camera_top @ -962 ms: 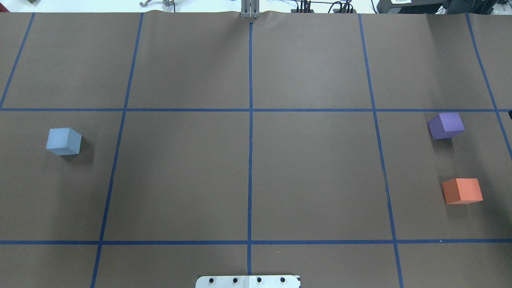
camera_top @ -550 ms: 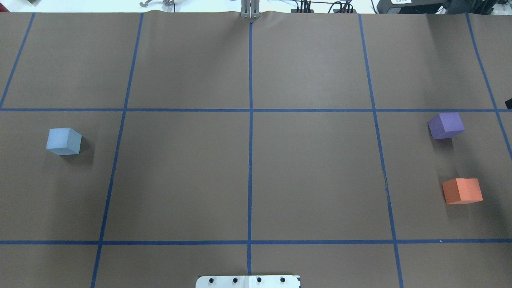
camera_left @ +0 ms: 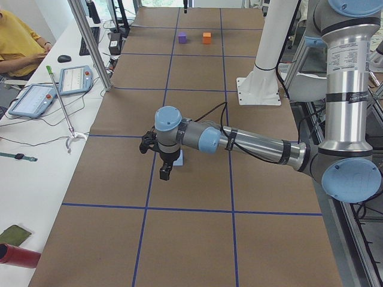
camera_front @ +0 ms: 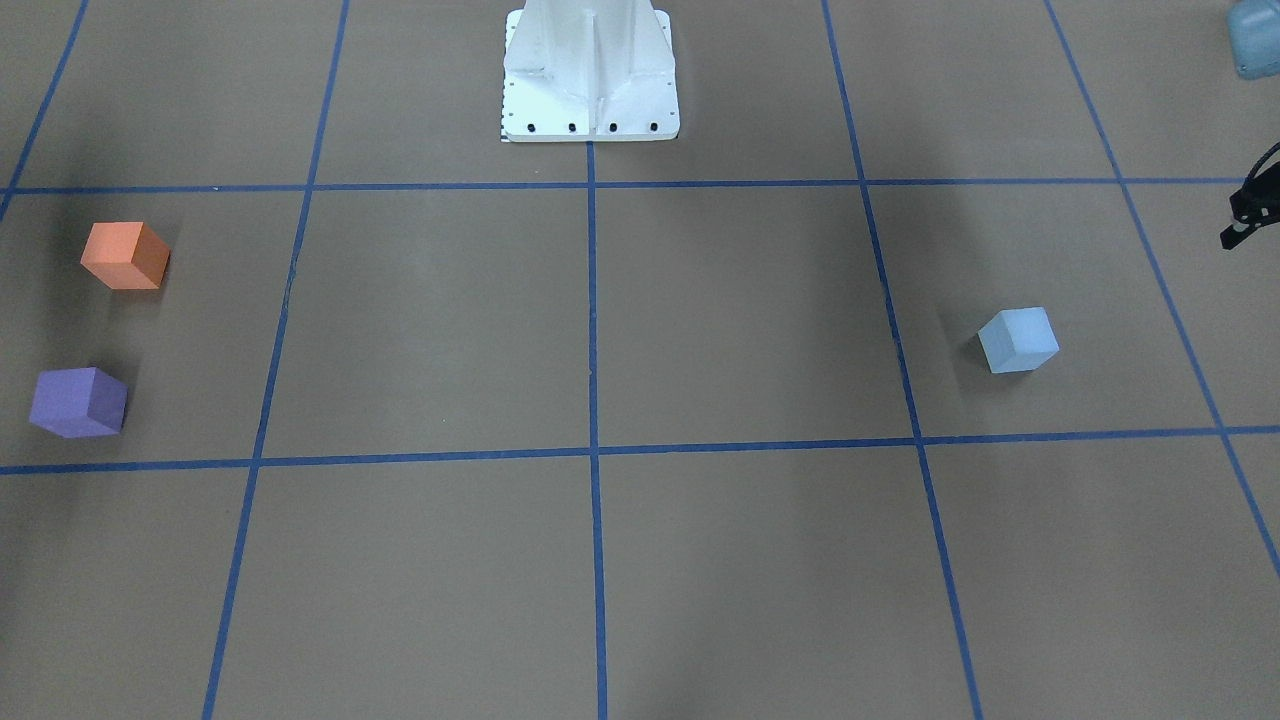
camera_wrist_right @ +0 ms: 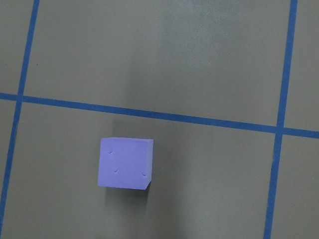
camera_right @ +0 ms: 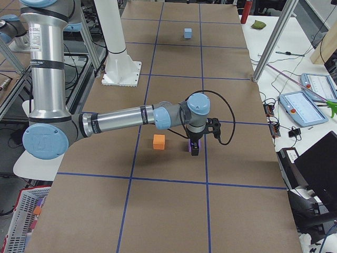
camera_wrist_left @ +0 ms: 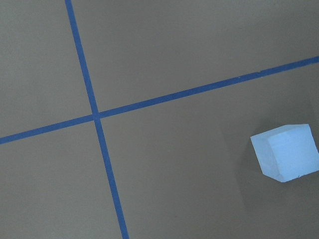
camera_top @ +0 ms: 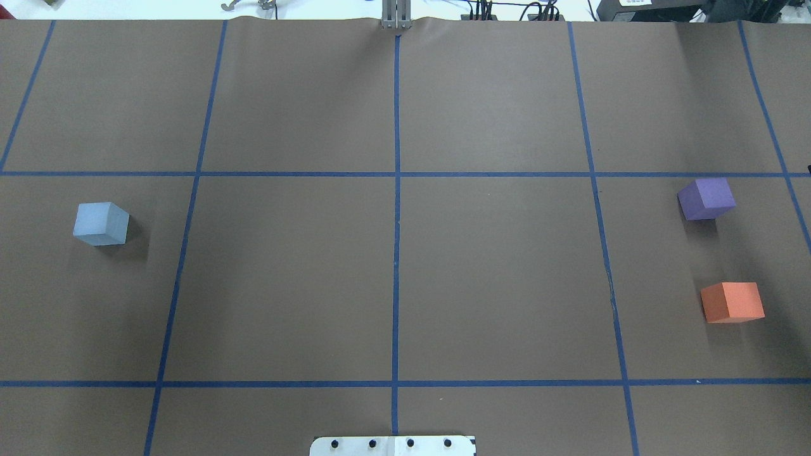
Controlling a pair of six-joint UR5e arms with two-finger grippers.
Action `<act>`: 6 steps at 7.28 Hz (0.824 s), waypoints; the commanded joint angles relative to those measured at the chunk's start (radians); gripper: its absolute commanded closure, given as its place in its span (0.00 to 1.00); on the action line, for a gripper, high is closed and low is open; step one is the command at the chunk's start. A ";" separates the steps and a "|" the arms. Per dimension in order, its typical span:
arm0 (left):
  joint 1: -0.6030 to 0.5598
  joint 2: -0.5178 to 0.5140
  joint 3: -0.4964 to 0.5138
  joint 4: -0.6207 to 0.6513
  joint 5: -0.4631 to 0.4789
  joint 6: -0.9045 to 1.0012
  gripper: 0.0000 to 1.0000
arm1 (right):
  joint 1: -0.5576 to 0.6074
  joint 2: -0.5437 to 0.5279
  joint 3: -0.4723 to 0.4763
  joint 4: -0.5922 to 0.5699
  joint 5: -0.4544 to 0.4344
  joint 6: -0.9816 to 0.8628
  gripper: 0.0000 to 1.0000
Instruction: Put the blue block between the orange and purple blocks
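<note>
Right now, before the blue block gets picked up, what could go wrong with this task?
The blue block sits far left, the purple block and orange block far right: a long carry could slip. Their gap looks tight, so a neighbour may get nudged. The right gripper hangs by the purple block, possibly in the way.

A robotics lab; tape-gridded table (camera_top: 285, 272), industrial arm (camera_left: 344, 89), teach pendant (camera_left: 75, 79); operator (camera_left: 21, 39) alongside.

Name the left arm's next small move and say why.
Probably shift the left gripper sideways until it is centred over the blue block: the block lies untouched, far from the purple block and orange block, and sits off-centre at the wrist view's right edge.
</note>
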 commanded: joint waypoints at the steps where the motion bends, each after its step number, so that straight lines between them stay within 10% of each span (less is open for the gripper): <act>1: 0.031 -0.013 -0.012 -0.006 -0.029 -0.163 0.00 | -0.002 -0.008 -0.002 0.002 0.000 -0.001 0.00; 6: 0.279 -0.192 0.141 -0.080 0.058 -0.506 0.00 | -0.004 -0.008 0.000 0.002 0.009 -0.001 0.00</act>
